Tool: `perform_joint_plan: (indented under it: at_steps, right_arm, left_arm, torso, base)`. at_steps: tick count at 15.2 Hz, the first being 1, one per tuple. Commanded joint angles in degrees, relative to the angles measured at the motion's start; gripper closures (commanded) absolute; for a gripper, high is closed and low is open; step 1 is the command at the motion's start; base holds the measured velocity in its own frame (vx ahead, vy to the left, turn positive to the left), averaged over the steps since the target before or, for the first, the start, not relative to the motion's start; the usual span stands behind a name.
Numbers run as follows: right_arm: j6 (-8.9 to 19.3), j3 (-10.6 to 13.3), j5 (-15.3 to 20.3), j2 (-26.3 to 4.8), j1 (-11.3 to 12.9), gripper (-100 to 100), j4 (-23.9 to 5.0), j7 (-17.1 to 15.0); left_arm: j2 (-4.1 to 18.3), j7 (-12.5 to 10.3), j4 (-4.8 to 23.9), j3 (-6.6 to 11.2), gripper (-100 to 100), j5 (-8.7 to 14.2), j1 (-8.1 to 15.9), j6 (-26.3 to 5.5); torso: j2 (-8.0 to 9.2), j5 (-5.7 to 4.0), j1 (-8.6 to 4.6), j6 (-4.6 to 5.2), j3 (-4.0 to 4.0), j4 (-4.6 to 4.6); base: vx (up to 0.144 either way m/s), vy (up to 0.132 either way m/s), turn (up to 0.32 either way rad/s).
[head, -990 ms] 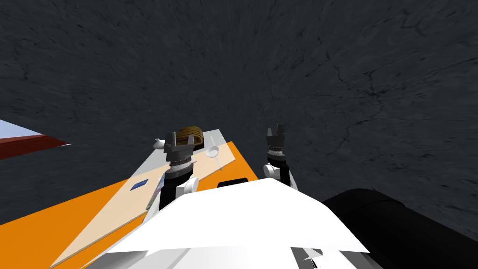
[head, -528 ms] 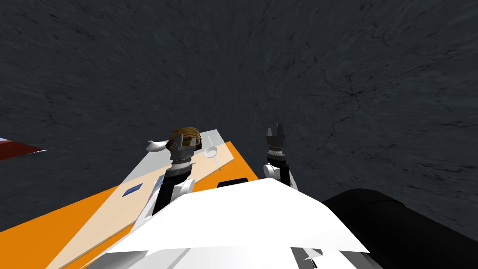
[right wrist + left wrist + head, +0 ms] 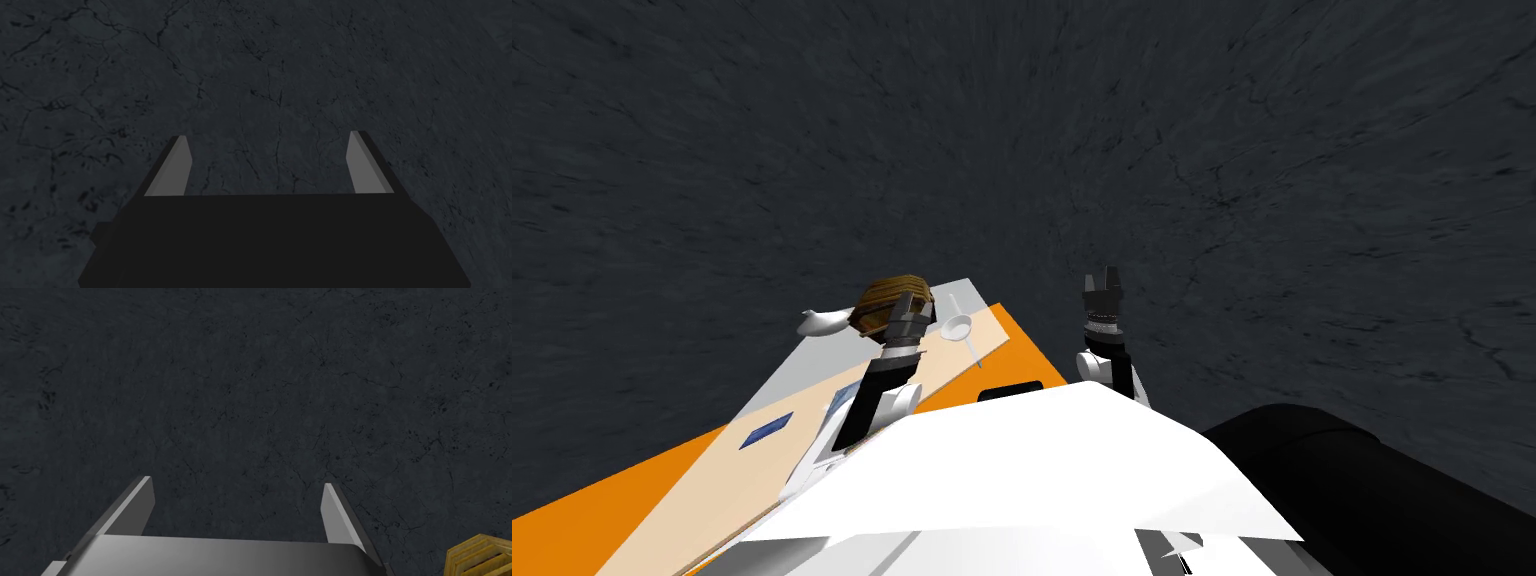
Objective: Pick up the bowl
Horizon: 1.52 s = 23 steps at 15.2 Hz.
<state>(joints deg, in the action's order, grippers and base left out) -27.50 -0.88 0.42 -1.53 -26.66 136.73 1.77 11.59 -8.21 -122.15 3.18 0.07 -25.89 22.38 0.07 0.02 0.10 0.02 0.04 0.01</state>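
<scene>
Jaws spread on left gripper [image 3: 236, 482], ribbed brown bowl [image 3: 477, 555] nearby

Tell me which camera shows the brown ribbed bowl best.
Head view: most of the brown ribbed bowl shows, partly behind the left gripper. Left wrist catches its edge; right wrist faces a dark surface.

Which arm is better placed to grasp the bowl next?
Left: the left gripper, open, is beside the brown ribbed bowl on the counter; the right gripper, also open, hangs past the counter's edge, apart from it.
</scene>
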Motion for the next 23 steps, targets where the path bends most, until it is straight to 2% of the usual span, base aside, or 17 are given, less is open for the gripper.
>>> perform_joint_plan:
  at_steps: [1,2,4,7,9,10,11,12,13,14,16,17,19,20,22,23]
  right_arm:
    - [0.0,0.0,0.0,0.0,0.0,0,0.0,0.0]
    - [0.0,0.0,0.0,0.0,0.0,0,0.0,0.0]
    - [0.0,0.0,0.0,0.0,0.0,0,0.0,0.0]
    - [0.0,0.0,0.0,0.0,0.0,0,0.0,0.0]
    - [0.0,0.0,0.0,0.0,0.0,0,0.0,0.0]
    - [0.0,0.0,0.0,0.0,0.0,0,0.0,0.0]
    - [0.0,0.0,0.0,0.0,0.0,0,0.0,0.0]
    - [0.0,0.0,0.0,0.0,0.0,0,0.0,0.0]
    - [0.0,0.0,0.0,0.0,0.0,0,0.0,0.0]
    - [0.0,0.0,0.0,0.0,0.0,0,0.0,0.0]
    - [0.0,0.0,0.0,0.0,0.0,0,0.0,0.0]
    - [0.0,0.0,0.0,0.0,0.0,0,0.0,0.0]
    - [0.0,0.0,0.0,0.0,0.0,0,0.0,0.0]
    - [0.0,0.0,0.0,0.0,0.0,0,0.0,0.0]
    - [0.0,0.0,0.0,0.0,0.0,0,0.0,0.0]
    - [0.0,0.0,0.0,0.0,0.0,0,0.0,0.0]
  left_arm:
    - [0.2,0.0,-0.1,0.18,-100,0.1,0.1,-1.8]
    - [0.9,-0.1,1.1,1.03,-100,0.7,0.5,-3.6]
    - [0.9,-0.1,1.1,1.03,-100,0.7,0.5,-4.3]
    - [2.1,-0.3,3.6,2.86,-100,1.9,1.3,-8.7]
    - [2.1,-0.3,3.6,2.86,-100,1.9,1.3,-9.7]
    - [2.6,-0.4,5.0,3.83,-100,2.6,1.7,-11.9]
    - [2.6,-0.4,5.0,3.83,-100,2.6,1.7,-12.6]
    - [3.1,-0.5,6.4,4.83,-100,3.3,2.1,-14.3]
    - [3.1,-0.5,6.4,4.83,-100,3.3,2.1,-15.5]
    - [3.5,-0.6,7.8,5.86,-100,3.9,2.6,-16.9]
    - [3.5,-0.6,7.8,5.86,-100,3.9,2.6,-18.6]
    - [3.9,-0.8,9.3,6.91,-100,4.7,3.0,-20.2]
    - [3.9,-0.8,9.3,6.91,-100,4.7,3.0,-21.7]
    - [4.2,-0.9,10.8,7.98,-100,5.4,3.5,-23.3]
    - [4.2,-0.9,10.8,7.98,-100,5.4,3.5,-24.9]
    - [4.5,-1.0,12.3,9.06,-100,6.1,4.0,-26.6]
  torso:
    - [0.0,0.0,0.0,0.0,0.0,0.0]
    - [-0.01,0.0,-0.01,-0.02,0.0,0.0]
    - [-0.02,0.0,-0.02,0.01,-0.01,0.0]
    - [-0.02,0.0,-0.02,0.0,-0.01,-0.01]
    - [0.0,0.0,0.01,0.0,0.0,0.0]
    - [-0.02,0.0,0.0,-0.02,-0.01,0.0]
    - [-0.03,0.0,0.0,0.01,-0.02,0.0]
    - [-0.03,0.0,0.0,0.0,-0.02,-0.01]
    - [-0.02,0.0,0.0,0.03,-0.01,0.0]
    - [-0.01,0.0,0.02,0.01,-0.01,0.0]
    - [-0.03,0.02,0.06,0.0,-0.02,-0.01]
    - [-0.03,0.01,0.04,-0.02,-0.02,-0.01]
    - [-0.02,0.0,0.01,-0.01,-0.01,-0.01]
    - [-0.02,0.0,0.0,-0.02,-0.01,0.0]
    - [-0.03,0.0,0.02,0.0,-0.02,-0.01]
    - [-0.04,0.0,0.01,-0.02,-0.02,-0.01]
  base:
    - [-0.014,0.015,-0.034]
    - [-0.014,0.011,-0.111]
    - [-0.012,0.012,-0.097]
    - [-0.016,0.013,-0.171]
    - [-0.016,0.019,-0.095]
    - [-0.012,0.014,-0.105]
    - [-0.012,0.014,-0.146]
    - [-0.018,0.016,-0.252]
    - [-0.02,0.023,-0.207]
    - [-0.018,0.028,-0.199]
    - [-0.015,0.023,-0.101]
    - [-0.016,0.014,-0.15]
    - [-0.014,0.017,-0.114]
    - [-0.014,0.016,-0.134]
    - [-0.014,0.019,-0.115]
    - [-0.013,0.015,-0.174]
